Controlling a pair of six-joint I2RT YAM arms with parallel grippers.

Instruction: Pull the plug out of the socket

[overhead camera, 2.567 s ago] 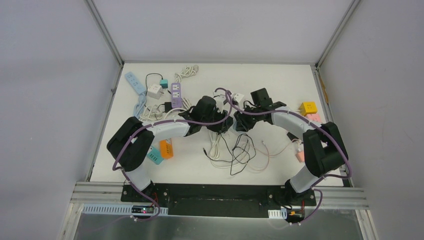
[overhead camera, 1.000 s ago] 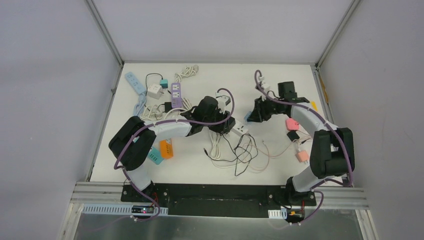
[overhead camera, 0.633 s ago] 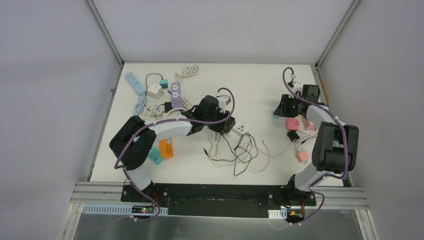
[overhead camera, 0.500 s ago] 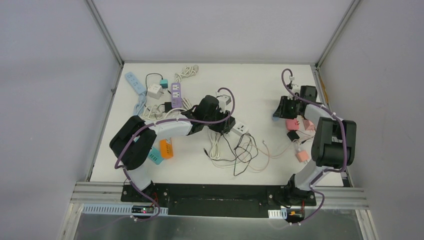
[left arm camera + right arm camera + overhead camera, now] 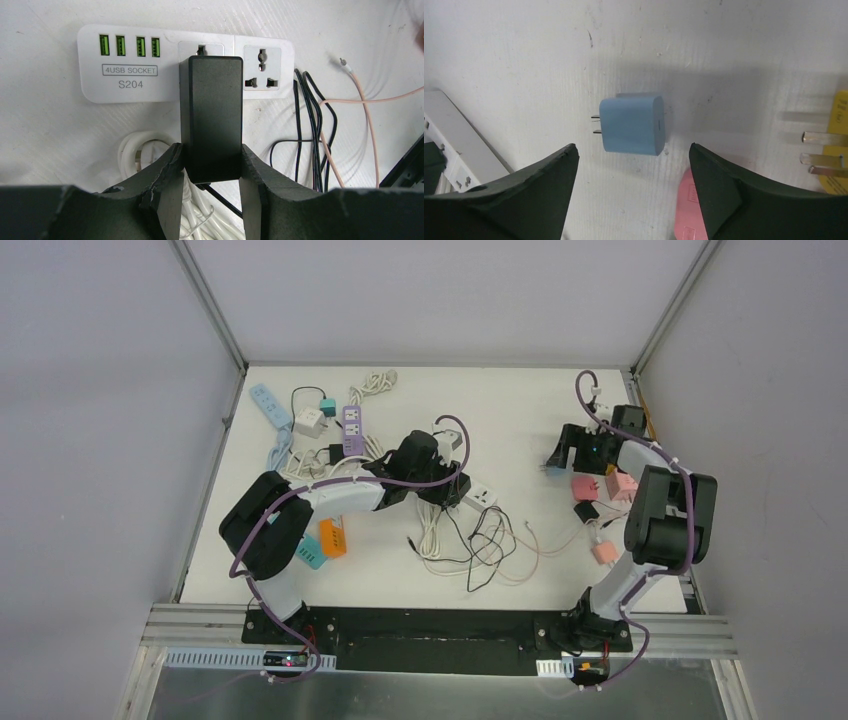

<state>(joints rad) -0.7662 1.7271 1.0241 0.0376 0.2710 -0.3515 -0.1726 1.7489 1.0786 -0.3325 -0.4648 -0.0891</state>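
Note:
The white socket strip [image 5: 125,75] marked "4USB SOCKET" lies flat on the table, and a black plug [image 5: 211,115] stands in its middle outlet. My left gripper [image 5: 210,160] is shut on that plug, one finger on each side. From above, the left gripper [image 5: 447,490] sits over the strip [image 5: 481,496] mid-table. A light blue plug [image 5: 631,124] lies loose on the table, prongs pointing left. My right gripper [image 5: 632,148] hangs open over it, the fingers well apart from it. In the top view the right gripper [image 5: 565,455] is at the far right beside the blue plug [image 5: 549,470].
A pink plug [image 5: 684,200] and a yellow plug [image 5: 841,115] lie close to the right gripper. Loose black and pink cables [image 5: 485,540] tangle mid-table. A purple strip [image 5: 353,430], a blue strip [image 5: 268,406] and an orange adapter [image 5: 332,538] lie to the left.
My right arm swung from the socket strip to the far right carrying the blue plug, then opened and left it on the table. The left gripper has stayed on the black plug.

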